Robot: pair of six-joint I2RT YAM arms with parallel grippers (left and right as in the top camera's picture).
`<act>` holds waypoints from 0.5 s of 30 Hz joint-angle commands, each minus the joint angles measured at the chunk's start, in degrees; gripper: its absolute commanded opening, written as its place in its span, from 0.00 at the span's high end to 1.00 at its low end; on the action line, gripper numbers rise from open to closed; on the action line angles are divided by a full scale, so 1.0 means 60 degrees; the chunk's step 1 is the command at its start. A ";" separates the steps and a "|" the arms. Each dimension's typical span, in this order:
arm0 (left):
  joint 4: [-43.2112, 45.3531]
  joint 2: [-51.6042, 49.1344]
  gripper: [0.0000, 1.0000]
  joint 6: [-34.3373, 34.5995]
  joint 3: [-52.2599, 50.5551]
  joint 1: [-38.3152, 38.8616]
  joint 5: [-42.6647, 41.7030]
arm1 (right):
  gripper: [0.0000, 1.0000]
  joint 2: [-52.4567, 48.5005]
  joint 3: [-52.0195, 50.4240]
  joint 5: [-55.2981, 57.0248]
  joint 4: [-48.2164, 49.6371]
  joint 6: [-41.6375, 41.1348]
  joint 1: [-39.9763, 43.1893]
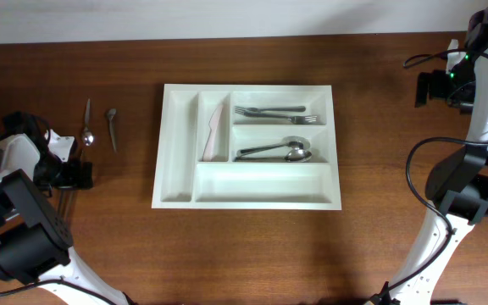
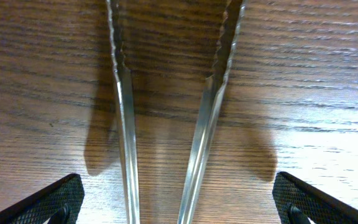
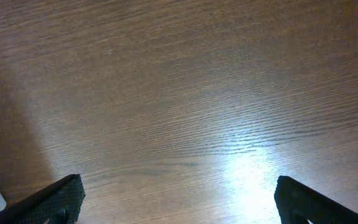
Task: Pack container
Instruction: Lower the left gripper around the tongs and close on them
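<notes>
Where the container (image 1: pixel 261 183) lies: flat in the middle of the surface (image 1: pixel 252 254), well apart from both arms.
Inside it: forks (image 1: pixel 276 113) in the far wide compartment, spoons (image 1: pixel 276 152) in the middle one, a pale flat piece (image 1: pixel 216 131) in the second narrow one.
Left fingers (image 2: pixel 55 200): apart, one on each side of metal tongs (image 2: pixel 124 124), not touching them.
Right fingers (image 3: pixel 55 199): apart, over bare wood.
Left of the container: a loose spoon (image 1: pixel 88 127) and another utensil (image 1: pixel 112 129).
</notes>
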State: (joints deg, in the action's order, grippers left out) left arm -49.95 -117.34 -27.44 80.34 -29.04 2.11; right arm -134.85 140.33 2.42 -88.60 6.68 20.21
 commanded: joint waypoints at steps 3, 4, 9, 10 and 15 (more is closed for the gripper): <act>0.0036 0.0000 0.01 -0.0157 -0.0135 -0.0073 -0.0335 | 0.01 0.0036 -0.0040 -0.0055 -0.0004 0.0062 0.0011; 0.0036 0.0000 0.01 -0.0157 -0.0135 -0.0073 -0.0335 | 0.01 0.0036 -0.0040 -0.0055 -0.0004 0.0062 0.0011; 0.0044 0.0000 0.01 -0.0157 -0.0146 -0.0073 -0.0331 | 0.01 0.0036 -0.0040 -0.0055 -0.0004 0.0062 0.0011; 0.0047 0.0000 0.01 -0.0157 -0.0146 -0.0084 -0.0324 | 0.01 0.0036 -0.0040 -0.0055 -0.0004 0.0062 0.0011; 0.0098 0.0000 0.01 -0.0157 -0.0189 -0.0109 -0.0324 | 0.01 0.0036 -0.0040 -0.0055 -0.0004 0.0062 0.0011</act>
State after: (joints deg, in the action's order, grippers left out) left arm -49.82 -117.34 -27.44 80.12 -29.10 1.39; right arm -134.85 140.33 2.42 -88.60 6.68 20.21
